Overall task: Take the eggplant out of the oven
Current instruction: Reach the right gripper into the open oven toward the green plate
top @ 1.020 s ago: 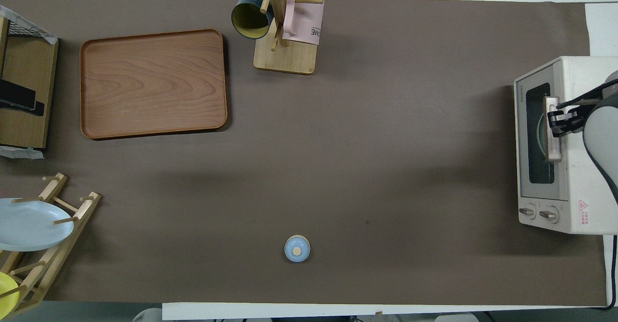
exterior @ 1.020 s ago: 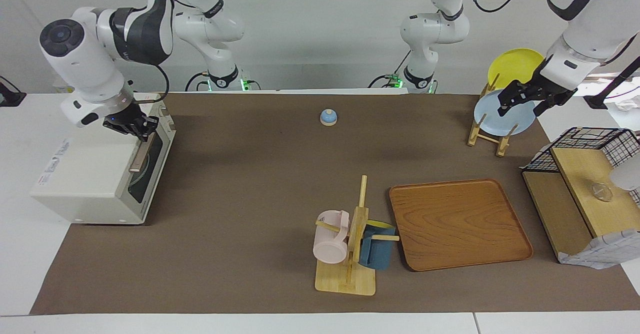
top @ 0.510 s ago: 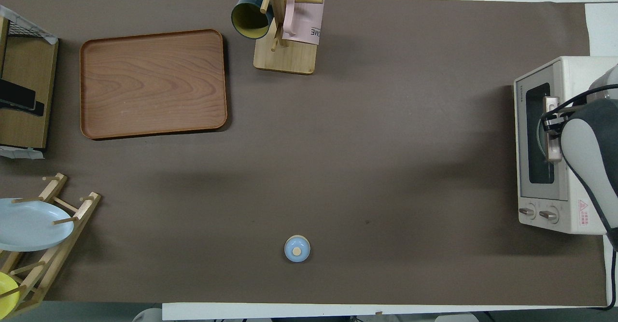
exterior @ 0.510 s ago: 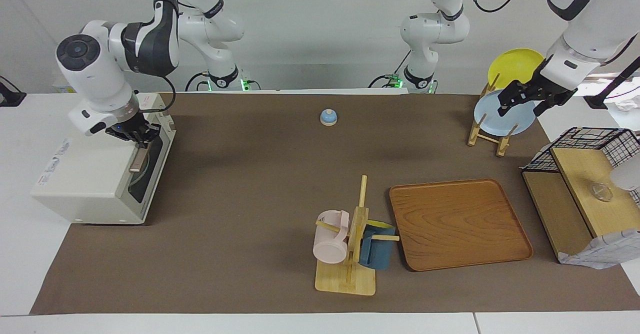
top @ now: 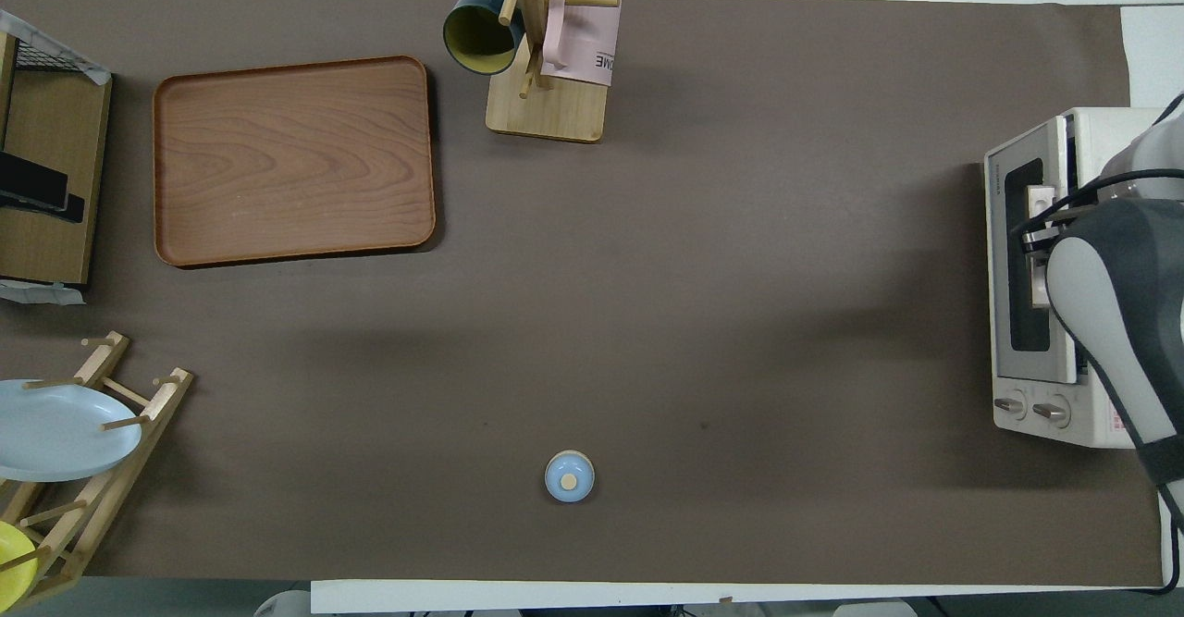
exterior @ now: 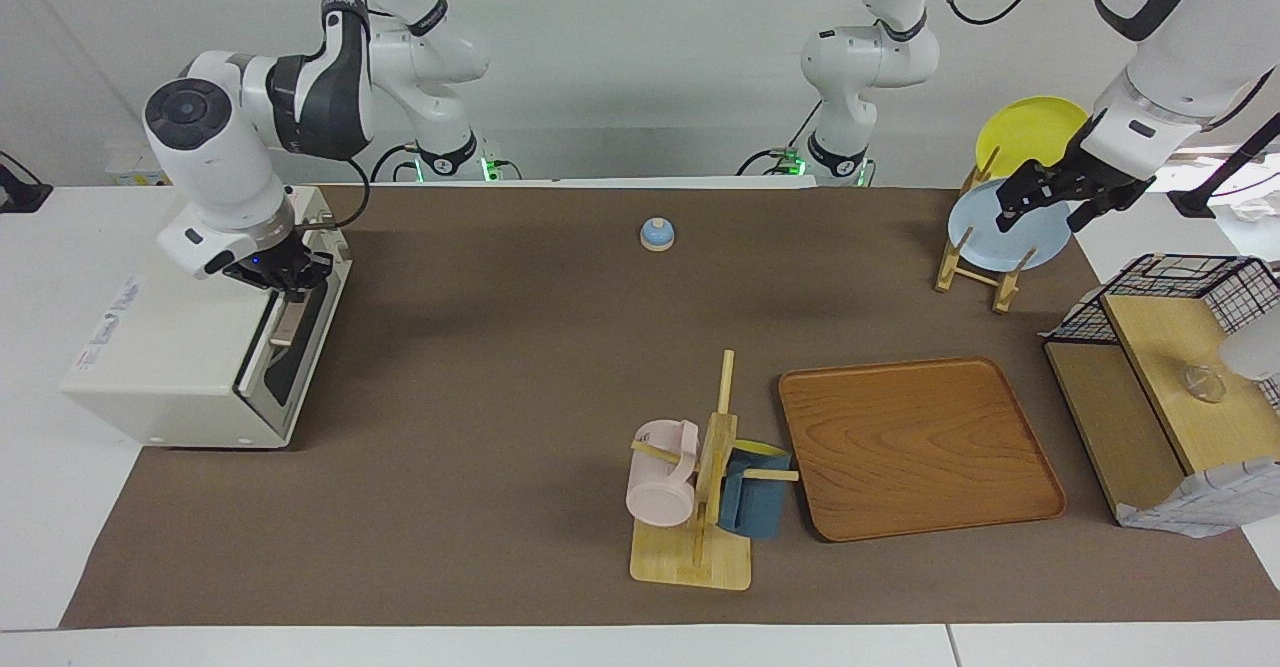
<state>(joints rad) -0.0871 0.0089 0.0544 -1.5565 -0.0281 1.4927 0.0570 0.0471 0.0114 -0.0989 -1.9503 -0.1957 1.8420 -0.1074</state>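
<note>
The right tool [exterior: 285, 277] is sitting at the top edge of the oven [exterior: 190, 352] door, gripping its tan handle [exterior: 283, 325], and the door is standing slightly ajar at the right arm's end of the worktop [exterior: 520, 347]. The left tool [exterior: 1050, 197] is hanging over the plate rack [exterior: 975, 267], which is holding a pale blue plate [exterior: 985, 237] and a yellow plate [exterior: 1025, 132]. A wooden tray [exterior: 915, 442] is lying beside a mug stand [exterior: 700, 507] carrying a pink mug [exterior: 660, 482] and a dark blue mug [exterior: 755, 502].

Brown-matted table [exterior: 500, 397]; oven [exterior: 170, 347]; tray [exterior: 915, 447]
</note>
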